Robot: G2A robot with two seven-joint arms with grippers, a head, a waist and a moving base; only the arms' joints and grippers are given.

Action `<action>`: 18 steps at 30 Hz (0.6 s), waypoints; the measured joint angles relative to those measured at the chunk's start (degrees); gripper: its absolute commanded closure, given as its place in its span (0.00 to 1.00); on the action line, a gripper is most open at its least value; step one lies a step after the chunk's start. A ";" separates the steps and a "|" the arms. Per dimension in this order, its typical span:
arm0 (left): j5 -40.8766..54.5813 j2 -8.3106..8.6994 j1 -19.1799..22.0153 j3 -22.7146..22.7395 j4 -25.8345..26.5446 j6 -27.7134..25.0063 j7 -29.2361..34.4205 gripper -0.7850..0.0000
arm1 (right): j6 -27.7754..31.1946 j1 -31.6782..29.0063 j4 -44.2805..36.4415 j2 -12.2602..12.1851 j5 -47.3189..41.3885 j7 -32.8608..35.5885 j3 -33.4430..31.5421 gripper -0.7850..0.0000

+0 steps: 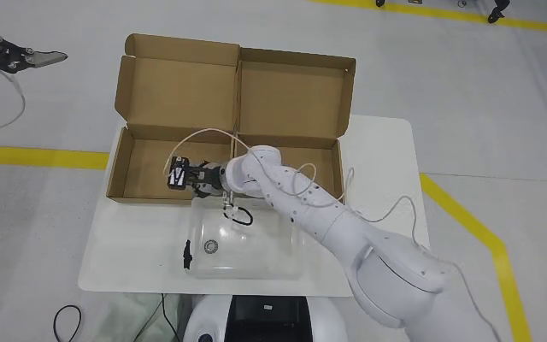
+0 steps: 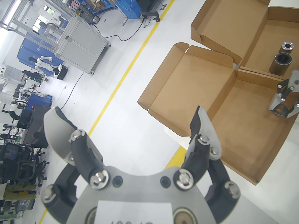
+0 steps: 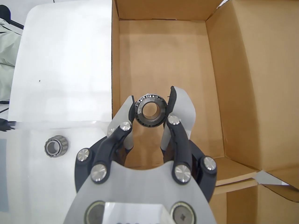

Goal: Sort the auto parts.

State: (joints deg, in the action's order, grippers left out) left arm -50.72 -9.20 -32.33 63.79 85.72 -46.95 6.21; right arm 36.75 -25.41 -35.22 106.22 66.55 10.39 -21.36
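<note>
Pinching a bearing (image 3: 150, 111) by its outer rim, my right end effector (image 3: 151, 99) has both pads pressed against opposite sides of the ring. The bore faces up at the wrist camera, and the bare floor of the cardboard box (image 3: 163, 52) lies directly beneath. I judge the step in hand to be the drop-off, so what matters is a clean release. I cannot tell how high the ring hangs, so I would lower until it is just above the cardboard and spread the fingers only then, so it lands flat and does not roll. The box wall just beside the end effector, on the tray side, is close; I would nudge a little away from it so an opening finger does not catch the cardboard. A second bearing (image 3: 56, 146) lies in the clear tray (image 1: 248, 250), back beside this end effector's wrist and apart from it. The neighbouring box (image 2: 278, 31), just past the end effector, holds two metal sleeves (image 2: 283, 63), so I take it that bearings belong in this box, not that one. My left end effector (image 2: 127, 116) is spread with nothing between its fingers, well apart from the tabletop (image 3: 65, 47); I would leave it there.
</note>
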 measured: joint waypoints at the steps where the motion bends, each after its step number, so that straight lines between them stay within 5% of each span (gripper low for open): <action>1: 0.00 0.00 0.00 0.00 0.00 0.00 0.00 0.00 | -0.02 0.30 0.95 0.51 -0.01 -0.09 0.14 0.98; 8: 0.00 0.00 0.00 0.00 0.00 0.00 0.00 0.00 | -0.15 1.96 7.32 3.84 0.24 -1.56 0.84 0.73; 18: 0.00 0.00 0.00 0.00 0.00 0.00 0.00 0.00 | -0.51 3.61 13.89 6.43 0.95 -4.05 0.58 0.65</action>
State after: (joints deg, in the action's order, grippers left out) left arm -50.72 -9.20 -32.33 63.79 85.72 -46.95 6.21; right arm 36.25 -21.80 -21.33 112.65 67.49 6.34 -20.78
